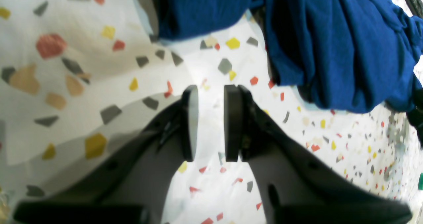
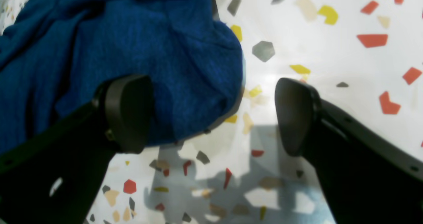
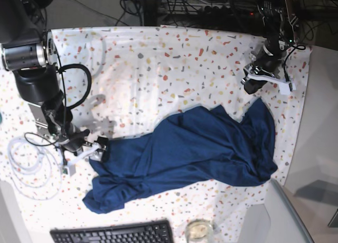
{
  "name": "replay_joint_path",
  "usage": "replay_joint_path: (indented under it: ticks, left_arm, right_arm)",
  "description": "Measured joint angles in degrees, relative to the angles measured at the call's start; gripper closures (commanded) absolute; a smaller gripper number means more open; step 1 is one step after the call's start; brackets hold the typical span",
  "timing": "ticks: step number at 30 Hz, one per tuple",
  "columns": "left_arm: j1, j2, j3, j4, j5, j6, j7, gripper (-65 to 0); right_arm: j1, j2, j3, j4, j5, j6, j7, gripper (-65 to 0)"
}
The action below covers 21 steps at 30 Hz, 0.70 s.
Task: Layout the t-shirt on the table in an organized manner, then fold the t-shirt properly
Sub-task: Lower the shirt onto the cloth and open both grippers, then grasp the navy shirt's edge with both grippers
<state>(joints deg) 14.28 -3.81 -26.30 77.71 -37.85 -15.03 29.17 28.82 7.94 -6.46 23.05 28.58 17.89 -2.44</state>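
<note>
The dark blue t-shirt (image 3: pixel 195 148) lies crumpled and stretched across the near half of the speckled table (image 3: pixel 158 68). My right gripper (image 3: pixel 99 148) is at the shirt's left edge. In the right wrist view it (image 2: pixel 211 115) is open wide, and a lobe of the t-shirt (image 2: pixel 99 52) reaches in between its fingers. My left gripper (image 3: pixel 252 83) hovers just beyond the shirt's far right corner. In the left wrist view its pads (image 1: pixel 211 121) stand a narrow gap apart over bare cloth with nothing between them, and the t-shirt (image 1: pixel 330 45) lies ahead of them.
A black keyboard (image 3: pixel 113 235) lies at the table's near edge with a small glass jar (image 3: pixel 198 231) beside it. A coil of white cable (image 3: pixel 26 164) rests at the left edge. Cables and equipment (image 3: pixel 211 2) crowd the space behind the table.
</note>
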Motion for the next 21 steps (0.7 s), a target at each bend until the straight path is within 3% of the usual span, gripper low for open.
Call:
replay_joint_path:
  ticks: [3, 6, 8, 11, 13, 21]
  left_arm:
    - [-0.2, -0.1, 0.0, -0.1, 0.0, 0.0, -0.2, -12.7]
    - [-0.3, -0.2, 0.0, -0.1, 0.0, 0.0, -0.2, -19.4]
    - [-0.7, -0.2, 0.2, -0.1, 0.0, 0.0, -0.2, -30.3]
    - [-2.4, -0.1, 0.6, -0.1, 0.0, 0.0, 0.2, -47.7]
    - [-4.0, -0.1, 0.8, -0.5, -0.1, 0.0, 0.1, -55.6]
    - [-9.0, -0.4, 0.6, -9.5, -0.6, -0.4, -1.4, -56.1]
  right_arm:
    - [0.2, -0.3, -1.3, 0.0, 0.0, 0.0, -0.2, -46.7]
    - [0.1, -1.1, -2.6, -0.1, 0.0, 0.0, -0.9, -20.4]
    - [-0.2, -1.6, -2.8, -0.3, 0.0, 0.0, -1.4, 0.0]
    - [-0.9, -1.4, -2.7, -0.1, 0.7, 0.5, -1.7, -3.3]
    - [-2.1, -0.9, -2.7, 2.2, 1.0, 0.7, -3.1, -0.2]
    - [-13.4, 2.8, -2.7, 22.0, 0.0, -0.2, -11.0, 0.0]
